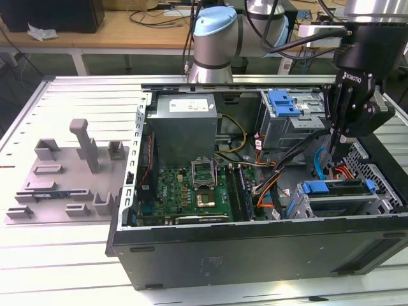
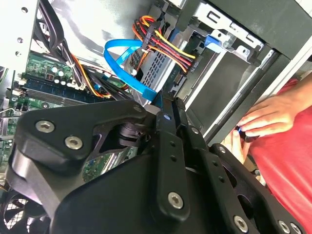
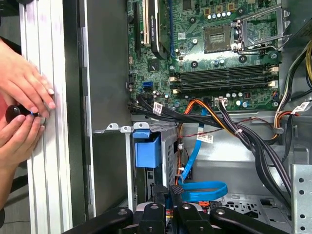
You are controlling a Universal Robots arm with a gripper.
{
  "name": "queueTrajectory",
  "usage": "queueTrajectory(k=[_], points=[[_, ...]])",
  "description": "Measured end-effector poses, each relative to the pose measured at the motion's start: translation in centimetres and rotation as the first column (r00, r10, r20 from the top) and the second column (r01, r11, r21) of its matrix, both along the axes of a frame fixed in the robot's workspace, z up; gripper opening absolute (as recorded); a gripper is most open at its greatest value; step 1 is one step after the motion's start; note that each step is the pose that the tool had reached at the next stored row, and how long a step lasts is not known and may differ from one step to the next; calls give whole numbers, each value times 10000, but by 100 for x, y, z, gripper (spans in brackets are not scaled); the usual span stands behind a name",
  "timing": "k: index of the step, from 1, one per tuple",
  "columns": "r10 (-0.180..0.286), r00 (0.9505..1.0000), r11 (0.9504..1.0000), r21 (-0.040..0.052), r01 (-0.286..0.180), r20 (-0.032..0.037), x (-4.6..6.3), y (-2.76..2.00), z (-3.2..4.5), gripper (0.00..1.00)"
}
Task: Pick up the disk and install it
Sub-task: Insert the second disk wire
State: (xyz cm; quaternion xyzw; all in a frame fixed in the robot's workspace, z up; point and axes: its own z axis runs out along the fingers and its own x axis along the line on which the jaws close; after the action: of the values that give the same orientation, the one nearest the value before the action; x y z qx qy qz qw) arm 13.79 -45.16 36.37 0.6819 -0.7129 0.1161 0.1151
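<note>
Black gripper, jaws nearly closed, inside the open black computer case.
Silver disk with blue plastic frame sits in the grey metal drive cage, just beside the jaws; the case lies on a ribbed light metal table, a person's hand resting at its edge.

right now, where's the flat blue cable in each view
Exterior view: the flat blue cable hangs inside the case, toward the exterior view's right.
Second wrist view: it loops beside the red-and-yellow wire bundle.
First wrist view: it crosses grey metal near the blue plastic tab.
Shared landmark: the green motherboard.
</note>
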Motion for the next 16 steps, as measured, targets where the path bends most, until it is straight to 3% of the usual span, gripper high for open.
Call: queueTrajectory(k=[2,3,8,10,12,14,15,16], points=[[0,10000,10000,48,0,0,0,-14,0,16],[0,10000,9998,188,0,0,0,-48,0,16],[0,10000,9984,560,0,0,2,-173,0,16],[0,10000,9963,862,0,1,9,-249,0,16],[1,10000,9920,1259,-1,0,24,-327,0,16],[1,10000,9893,1459,-1,0,33,-369,0,16],[0,10000,9869,1612,0,0,42,-405,1,16],[0,10000,9832,1825,0,0,55,-456,0,16]])
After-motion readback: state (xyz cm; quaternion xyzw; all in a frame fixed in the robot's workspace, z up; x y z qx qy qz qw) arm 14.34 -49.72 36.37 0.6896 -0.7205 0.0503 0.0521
